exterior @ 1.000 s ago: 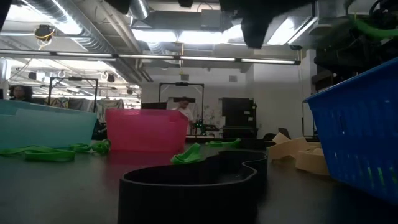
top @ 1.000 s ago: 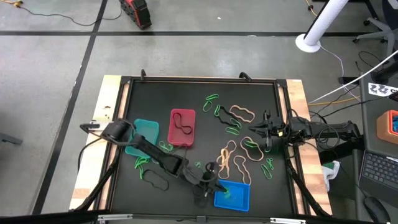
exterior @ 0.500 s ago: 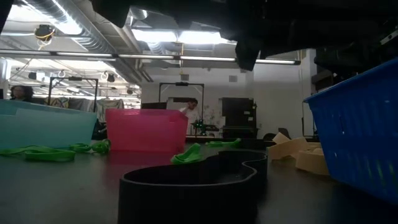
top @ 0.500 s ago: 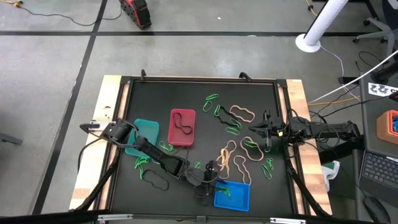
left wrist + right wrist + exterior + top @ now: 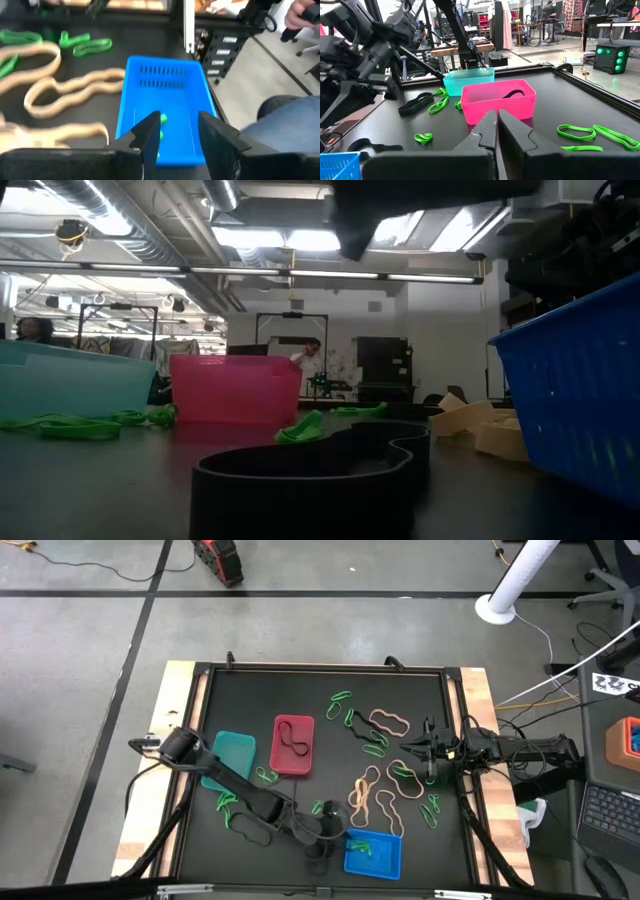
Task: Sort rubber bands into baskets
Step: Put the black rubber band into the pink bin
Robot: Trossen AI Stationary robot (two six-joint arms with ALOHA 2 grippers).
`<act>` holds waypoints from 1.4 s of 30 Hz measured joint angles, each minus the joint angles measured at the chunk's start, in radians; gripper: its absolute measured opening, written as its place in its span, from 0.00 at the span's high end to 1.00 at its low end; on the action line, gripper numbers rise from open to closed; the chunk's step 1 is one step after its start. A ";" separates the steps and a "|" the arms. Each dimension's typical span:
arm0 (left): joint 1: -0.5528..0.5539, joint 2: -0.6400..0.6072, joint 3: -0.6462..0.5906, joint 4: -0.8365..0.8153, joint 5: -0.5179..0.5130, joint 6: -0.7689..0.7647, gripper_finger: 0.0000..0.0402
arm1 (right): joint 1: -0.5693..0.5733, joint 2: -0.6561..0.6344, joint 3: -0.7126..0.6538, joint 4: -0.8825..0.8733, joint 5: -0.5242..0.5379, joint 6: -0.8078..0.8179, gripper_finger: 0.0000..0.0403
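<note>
Left gripper (image 5: pixel 318 840) sits near the worktop's front edge, just beside the blue basket (image 5: pixel 374 855); in the wrist view its fingers (image 5: pixel 150 135) are narrowly parted and carry nothing we can see. A green rubber band (image 5: pixel 160 120) already lies inside that basket.

Right gripper (image 5: pixel 415 750) waits at the right side of the worktop, fingers pinched together, nothing between them.

Red basket (image 5: pixel 293 744) holds a black band (image 5: pixel 292 747); we can't tell what's in the teal basket (image 5: pixel 232 752).

Still loose: tan bands (image 5: pixel 372 798), green ones around (image 5: pixel 345 705), and a black band (image 5: pixel 252 836) by the front edge.

Key relation for our next pick, we'd judge: the black band lies just on the left gripper's left-edge side, long axis roughly along the front edge. Left arm is clearly nearer; the right is well apart. The tan cluster sits between the two grippers, slightly closer to ours on the left.
</note>
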 joint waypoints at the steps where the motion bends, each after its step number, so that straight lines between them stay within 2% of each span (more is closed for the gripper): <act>1: -0.004 -0.012 0.000 -0.038 0.000 -0.030 0.68 | 0.000 0.000 0.000 0.000 0.000 0.000 0.95; 10: -0.045 -0.061 0.000 -0.311 0.003 -0.299 0.68 | 0.000 0.000 0.000 0.000 0.000 0.000 0.95; 25: -0.063 -0.060 0.000 -0.542 0.075 -0.694 0.68 | 0.000 0.000 0.000 0.000 0.000 0.000 0.95; 33: -0.063 -0.053 0.000 -0.548 0.071 -0.723 0.68 | 0.000 0.000 0.000 0.000 0.000 0.000 0.95; 42: -0.063 -0.046 0.000 -0.507 -0.030 -0.700 0.68 | 0.000 0.000 0.000 0.000 0.000 0.000 0.95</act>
